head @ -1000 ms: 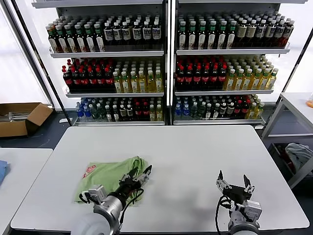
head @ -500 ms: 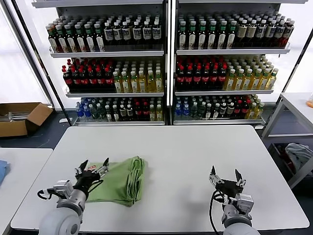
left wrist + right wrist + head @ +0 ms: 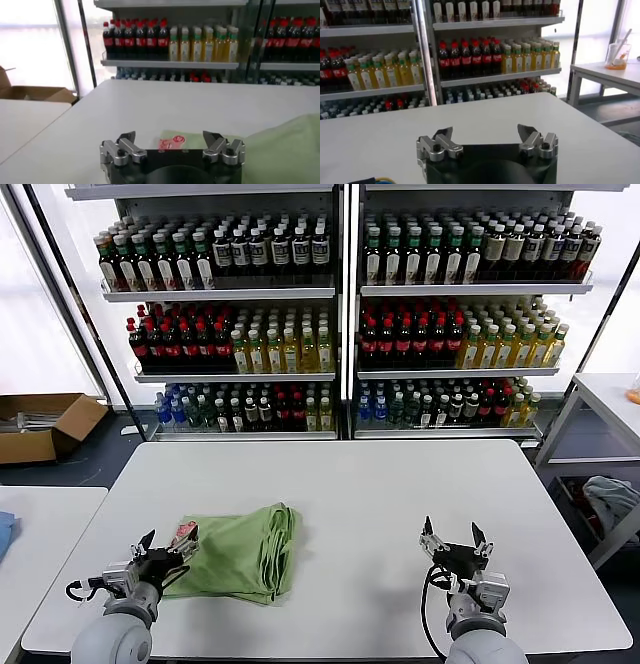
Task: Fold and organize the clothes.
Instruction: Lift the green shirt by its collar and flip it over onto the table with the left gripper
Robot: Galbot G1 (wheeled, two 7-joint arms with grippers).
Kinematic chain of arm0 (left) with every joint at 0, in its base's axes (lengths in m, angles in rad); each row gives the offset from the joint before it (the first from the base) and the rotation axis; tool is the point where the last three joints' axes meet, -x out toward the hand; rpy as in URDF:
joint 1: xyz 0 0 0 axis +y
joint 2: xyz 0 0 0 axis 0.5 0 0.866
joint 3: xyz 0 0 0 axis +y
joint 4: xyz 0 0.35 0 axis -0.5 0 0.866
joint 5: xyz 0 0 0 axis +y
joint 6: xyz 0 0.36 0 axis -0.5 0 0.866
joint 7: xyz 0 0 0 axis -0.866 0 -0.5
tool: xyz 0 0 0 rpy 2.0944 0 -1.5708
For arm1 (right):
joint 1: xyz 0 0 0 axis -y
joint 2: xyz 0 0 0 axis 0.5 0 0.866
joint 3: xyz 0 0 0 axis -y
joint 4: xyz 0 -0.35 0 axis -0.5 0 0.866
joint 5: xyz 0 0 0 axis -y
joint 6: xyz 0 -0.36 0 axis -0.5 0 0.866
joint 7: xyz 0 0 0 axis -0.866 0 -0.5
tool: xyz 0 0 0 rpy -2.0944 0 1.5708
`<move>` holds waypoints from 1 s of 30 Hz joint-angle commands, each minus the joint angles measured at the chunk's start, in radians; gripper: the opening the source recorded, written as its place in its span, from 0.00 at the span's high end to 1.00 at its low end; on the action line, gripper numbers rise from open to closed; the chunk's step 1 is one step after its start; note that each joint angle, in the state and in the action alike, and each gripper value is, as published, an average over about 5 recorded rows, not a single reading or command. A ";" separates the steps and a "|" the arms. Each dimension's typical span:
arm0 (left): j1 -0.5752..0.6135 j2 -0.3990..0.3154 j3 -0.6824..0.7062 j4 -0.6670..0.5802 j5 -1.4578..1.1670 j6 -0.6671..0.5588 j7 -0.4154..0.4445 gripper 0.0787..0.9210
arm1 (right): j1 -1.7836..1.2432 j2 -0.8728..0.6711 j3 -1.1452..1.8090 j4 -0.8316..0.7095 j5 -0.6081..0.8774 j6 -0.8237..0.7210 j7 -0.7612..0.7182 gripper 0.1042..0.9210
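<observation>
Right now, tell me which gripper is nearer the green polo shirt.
Left. The left gripper is open at the near-left edge of the folded green polo shirt, beside its red-and-white print. The right gripper is open over bare table, well off to the shirt's right.

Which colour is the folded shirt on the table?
The folded shirt is light green, with a small red-and-white print; head view shows it best.

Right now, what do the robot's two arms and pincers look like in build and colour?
Both match: the left pincer and right pincer each have a black rounded body, two silver metal knuckle blocks with dark screws, and short black pointed fingertips. In the head view, rounded light grey arm shells carry them, with black cables looping beside each wrist.
</observation>
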 commanded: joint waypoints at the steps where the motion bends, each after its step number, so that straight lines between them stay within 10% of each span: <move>1: 0.008 0.006 -0.015 0.053 -0.026 0.005 0.028 0.12 | 0.003 0.000 -0.006 0.000 0.000 0.002 -0.001 0.12; 17: 0.015 0.004 -0.004 0.056 -0.181 0.063 0.052 0.13 | -0.012 0.005 -0.012 0.004 -0.011 0.008 -0.003 0.12; 30: 0.018 0.002 -0.003 0.053 -0.191 0.065 0.055 0.54 | 0.003 0.004 -0.010 -0.003 -0.009 0.007 -0.002 0.12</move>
